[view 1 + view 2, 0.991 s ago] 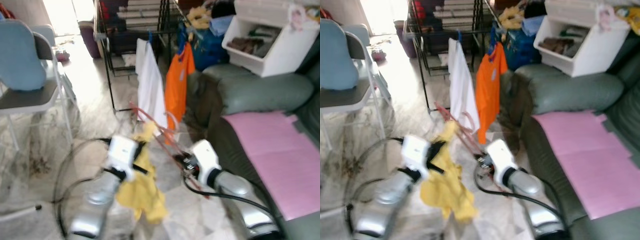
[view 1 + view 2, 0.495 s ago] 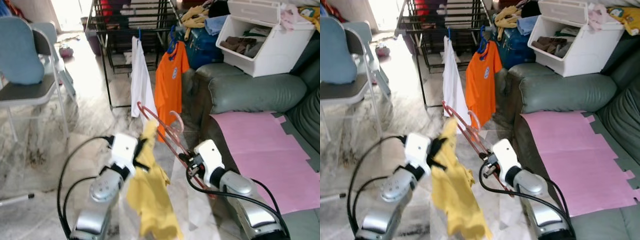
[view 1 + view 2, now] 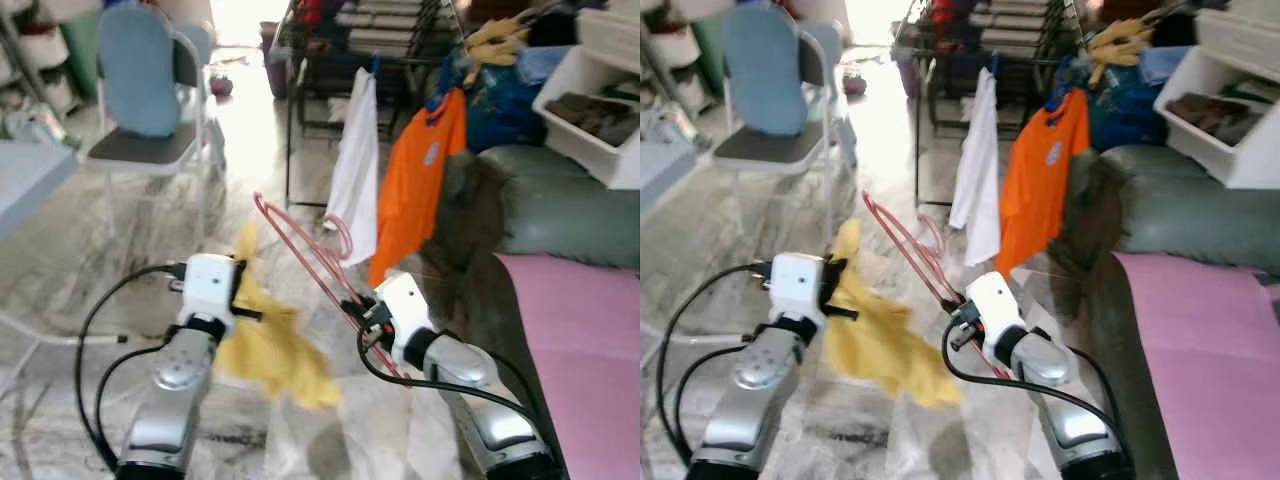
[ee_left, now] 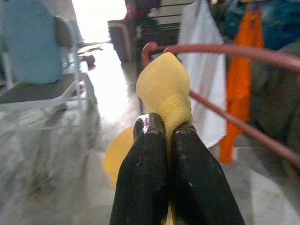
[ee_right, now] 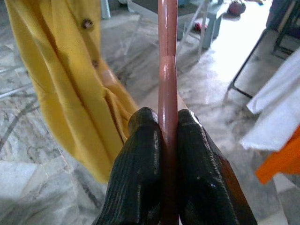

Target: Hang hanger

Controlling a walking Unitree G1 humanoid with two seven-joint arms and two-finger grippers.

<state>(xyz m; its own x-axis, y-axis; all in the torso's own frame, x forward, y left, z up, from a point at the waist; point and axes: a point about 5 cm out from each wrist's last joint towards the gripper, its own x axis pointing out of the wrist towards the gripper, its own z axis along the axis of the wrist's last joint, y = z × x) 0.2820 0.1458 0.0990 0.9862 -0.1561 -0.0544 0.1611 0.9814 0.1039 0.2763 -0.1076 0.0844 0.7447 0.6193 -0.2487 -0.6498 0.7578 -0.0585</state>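
left eye view: the pink hanger (image 3: pixel 300 245) runs on a slant through the middle of the frame, its long axis going from the upper left, where one shoulder end rises above the arms, down to the lower right, where it meets the right gripper (image 3: pixel 362 312). the left gripper (image 3: pixel 240 290) sits left of centre, with the yellow garment (image 3: pixel 270 345) bunched against it and sagging below toward the marble floor (image 3: pixel 60 270). in the upper middle a white cloth (image 3: pixel 358 170) and an orange shirt (image 3: pixel 415 185) hang from a black drying rack (image 3: pixel 330 60); a blue-backed chair (image 3: pixel 150 90) stands at upper left and a grey sofa (image 3: pixel 560 210) with a pink mat (image 3: pixel 590 330) fills the right edge.

right eye view: the same layout, with the hanger's lower end at the right gripper near the centre of the frame.

left wrist view: the fingers (image 4: pixel 143 173) are pressed together, pinching a fold of the yellow garment that bulges up just beyond their tips. the hanger's pink bar crosses the upper right of the frame behind the cloth, sloping down toward the right edge.

right wrist view: the fingers (image 5: pixel 143 164) are closed tight on the hanger's bar, one on each side of it. the bar stands up the middle of the frame to the top edge. the yellow garment hangs at upper left, apart from these fingers.
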